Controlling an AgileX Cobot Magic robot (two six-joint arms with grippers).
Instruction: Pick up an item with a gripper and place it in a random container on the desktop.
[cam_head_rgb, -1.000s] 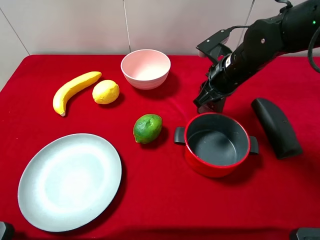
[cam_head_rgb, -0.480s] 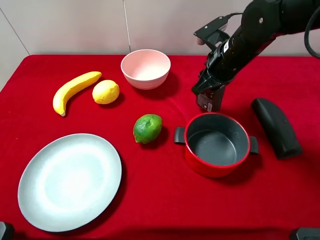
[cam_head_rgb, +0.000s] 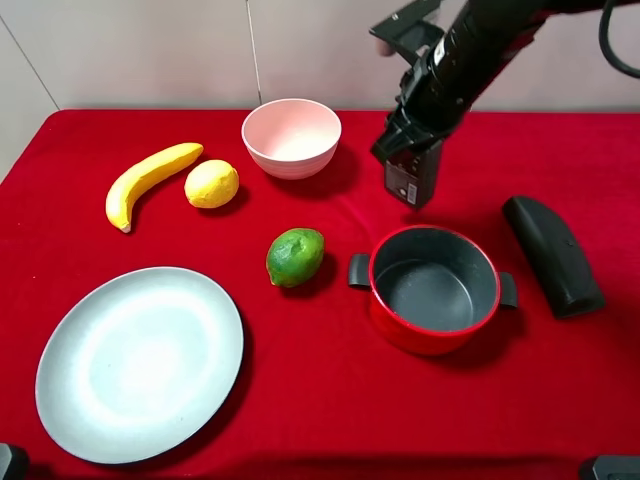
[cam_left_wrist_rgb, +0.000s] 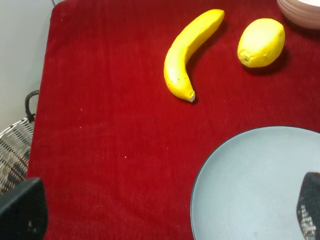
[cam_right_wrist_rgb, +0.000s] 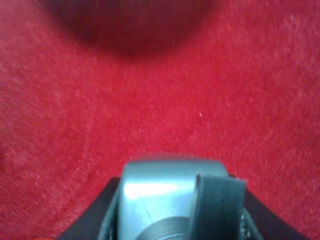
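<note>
The item, a small dark grey pump bottle (cam_head_rgb: 412, 176) with a printed label, hangs in the air behind the red pot. My right gripper (cam_head_rgb: 404, 150) is shut on its upper part. In the right wrist view the bottle's grey top (cam_right_wrist_rgb: 167, 192) fills the space between the black jaws, with red cloth far below. The container, a large pale grey-blue plate (cam_head_rgb: 140, 360), lies empty at the front left, far from the bottle. My left gripper (cam_left_wrist_rgb: 165, 220) is open, and its dark fingertips (cam_left_wrist_rgb: 22, 210) straddle the plate's (cam_left_wrist_rgb: 260, 185) left edge.
A red pot (cam_head_rgb: 434, 288) with black handles stands under and in front of the bottle. A long black case (cam_head_rgb: 552, 254) lies to its right. A pink bowl (cam_head_rgb: 291, 136), a lemon (cam_head_rgb: 211, 184), a banana (cam_head_rgb: 148, 180) and a lime (cam_head_rgb: 295, 256) sit on the red cloth.
The right arm has risen and swung back and slightly left, lifting the bottle off the cloth behind the pot. Nothing else has moved.
</note>
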